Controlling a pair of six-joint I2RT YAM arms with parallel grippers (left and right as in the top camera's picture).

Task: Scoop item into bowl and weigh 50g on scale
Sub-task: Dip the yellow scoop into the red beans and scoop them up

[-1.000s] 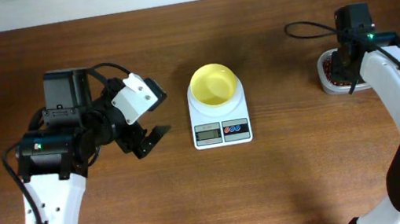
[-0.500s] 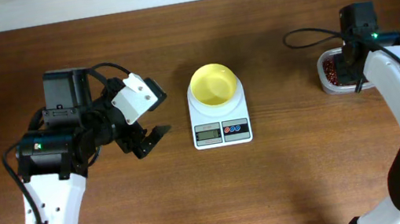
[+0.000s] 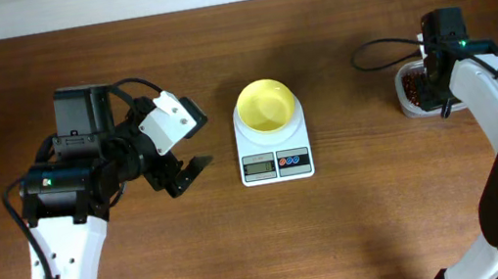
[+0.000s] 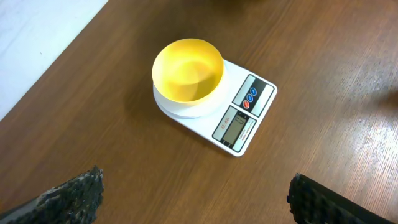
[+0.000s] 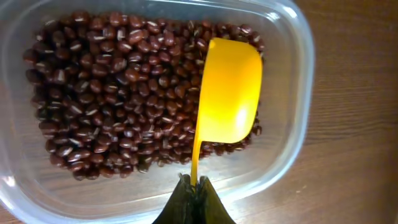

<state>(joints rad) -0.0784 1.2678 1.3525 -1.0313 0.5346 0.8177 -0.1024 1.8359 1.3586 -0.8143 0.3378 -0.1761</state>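
wooden table (image 3: 344, 244) | scoop (image 5: 227, 93) handle end buried in right jaws | scale (image 4: 241, 119) display unreadable

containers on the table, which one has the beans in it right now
The clear plastic tub below the right claw and its yellow scoop: it is filled with red-brown beans. The pale-yellow bowl on the scale is empty.

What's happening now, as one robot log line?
right jaws: shut on scoop | scoop: over beans in tub | bowl: empty, on scale | left jaws: open
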